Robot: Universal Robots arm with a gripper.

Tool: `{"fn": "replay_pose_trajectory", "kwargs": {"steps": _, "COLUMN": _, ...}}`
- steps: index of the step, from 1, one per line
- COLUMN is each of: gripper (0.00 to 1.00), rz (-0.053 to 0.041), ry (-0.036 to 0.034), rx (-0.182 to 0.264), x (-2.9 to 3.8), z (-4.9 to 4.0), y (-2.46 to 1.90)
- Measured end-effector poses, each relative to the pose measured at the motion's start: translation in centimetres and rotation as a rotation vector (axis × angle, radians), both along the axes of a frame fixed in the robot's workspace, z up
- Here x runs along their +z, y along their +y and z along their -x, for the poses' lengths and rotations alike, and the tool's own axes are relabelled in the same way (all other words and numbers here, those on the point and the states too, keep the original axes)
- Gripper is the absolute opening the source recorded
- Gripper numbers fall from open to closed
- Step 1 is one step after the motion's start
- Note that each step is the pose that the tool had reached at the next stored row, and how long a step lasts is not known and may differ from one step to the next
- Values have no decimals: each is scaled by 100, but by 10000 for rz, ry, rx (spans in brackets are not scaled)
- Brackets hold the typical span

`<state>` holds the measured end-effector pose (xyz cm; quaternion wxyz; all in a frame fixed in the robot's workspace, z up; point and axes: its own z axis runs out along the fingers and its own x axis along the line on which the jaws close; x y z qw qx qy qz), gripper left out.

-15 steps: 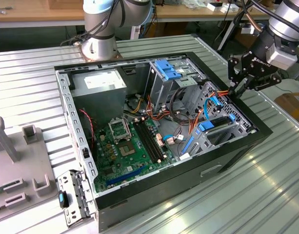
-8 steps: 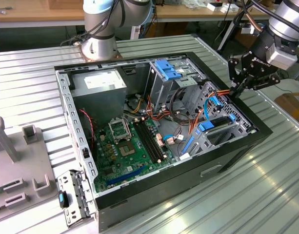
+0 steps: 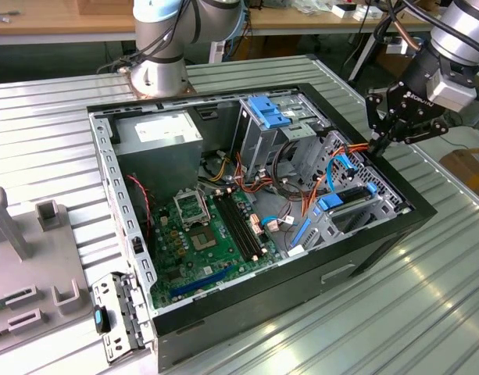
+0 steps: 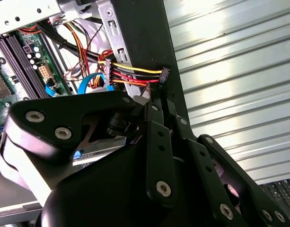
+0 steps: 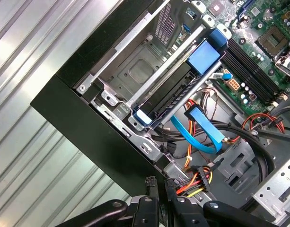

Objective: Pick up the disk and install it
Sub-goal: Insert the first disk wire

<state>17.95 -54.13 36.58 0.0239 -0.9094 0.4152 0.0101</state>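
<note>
Ribbed metal table (image 3: 59,117); hand (image 3: 377,146) seemingly clenched on cable connector (image 4: 164,74); disk (image 5: 171,92) in bay.

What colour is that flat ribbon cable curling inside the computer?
Light blue. The ribbon cable shows best in the first wrist view.

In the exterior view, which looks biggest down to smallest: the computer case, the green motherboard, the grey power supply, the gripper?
1. Computer case
2. Motherboard
3. Power supply and gripper look alike in size; the gripper may be nearer the camera, so unranked.
</note>
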Motion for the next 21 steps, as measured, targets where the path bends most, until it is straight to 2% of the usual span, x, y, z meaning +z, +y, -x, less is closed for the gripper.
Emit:
{"fn": "replay_pose_trajectory", "kwargs": {"steps": 2, "gripper": 17, "rz": -4, "ry": 0, "rx": 0, "x": 5, "z": 0, "y": 0}}
{"fn": "replay_pose_trajectory", "kwargs": {"steps": 6, "gripper": 17, "rz": -3, "ry": -2, "rx": 1, "x": 76, "z": 0, "y": 0}}
{"fn": "replay_pose_trajectory", "kwargs": {"steps": 14, "gripper": 16, "rz": -7, "ry": -2, "rx": 0, "x": 80, "z": 3, "y": -1}}
{"fn": "replay_pose_trajectory", "kwargs": {"steps": 15, "gripper": 16, "rz": -65, "ry": -3, "rx": 0, "x": 82, "z": 21, "y": -2}}
{"fn": "replay_pose_trajectory", "kwargs": {"steps": 17, "gripper": 16, "rz": -309, "ry": -8, "rx": 1, "x": 96, "z": 85, "y": -11}}
{"fn": "replay_pose_trajectory", "kwargs": {"steps": 19, "gripper": 16, "rz": -444, "ry": -17, "rx": 0, "x": 104, "z": 123, "y": -19}}
{"fn": "replay_pose_trajectory", "kwargs": {"steps": 21, "gripper": 16, "rz": -652, "ry": -45, "rx": 0, "x": 115, "z": 193, "y": -40}}
